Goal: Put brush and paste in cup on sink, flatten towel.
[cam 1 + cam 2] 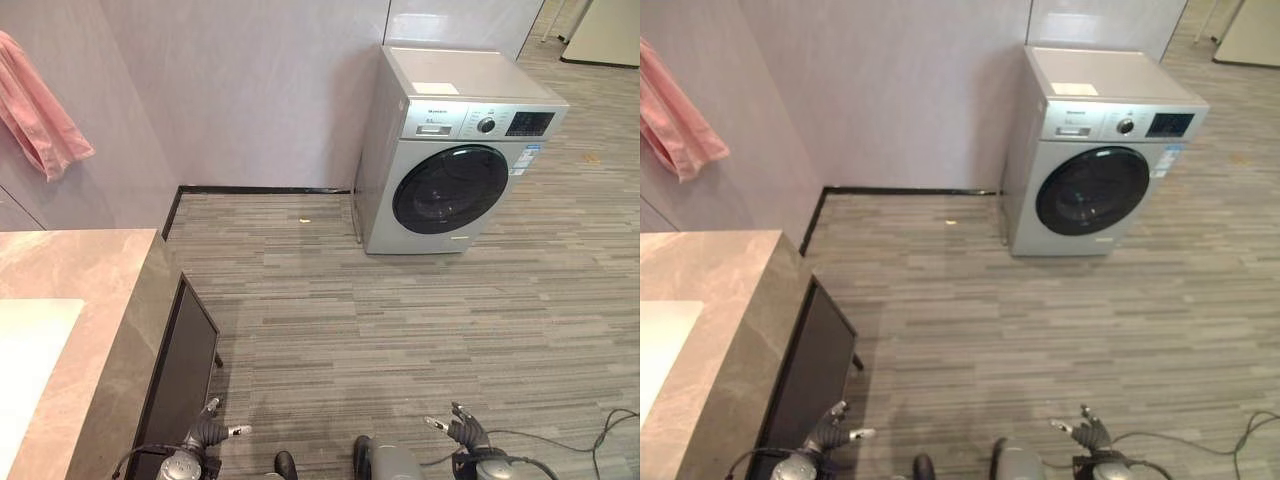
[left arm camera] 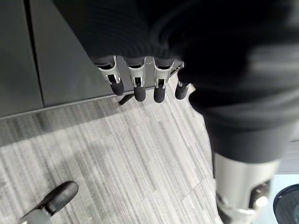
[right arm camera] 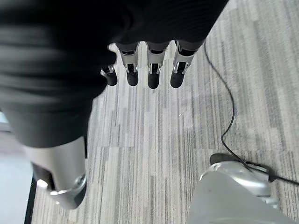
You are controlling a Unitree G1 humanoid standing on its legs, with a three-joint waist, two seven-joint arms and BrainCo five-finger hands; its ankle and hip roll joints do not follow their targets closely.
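Observation:
A pink towel (image 1: 35,110) hangs bunched on the wall at the far upper left. Below it a marble counter (image 1: 95,265) carries a white sink basin (image 1: 25,350) at the left edge. My left hand (image 1: 205,435) hangs low beside the counter's dark cabinet front (image 1: 180,370), its fingers (image 2: 135,86) relaxed, pointing at the floor and holding nothing. My right hand (image 1: 468,432) hangs low at the lower right, its fingers (image 3: 149,74) also relaxed and empty above the floor.
A silver front-loading washing machine (image 1: 455,150) stands against the far wall on the right. Grey striped flooring (image 1: 380,310) stretches between it and the counter. The cabinet door under the counter is shut.

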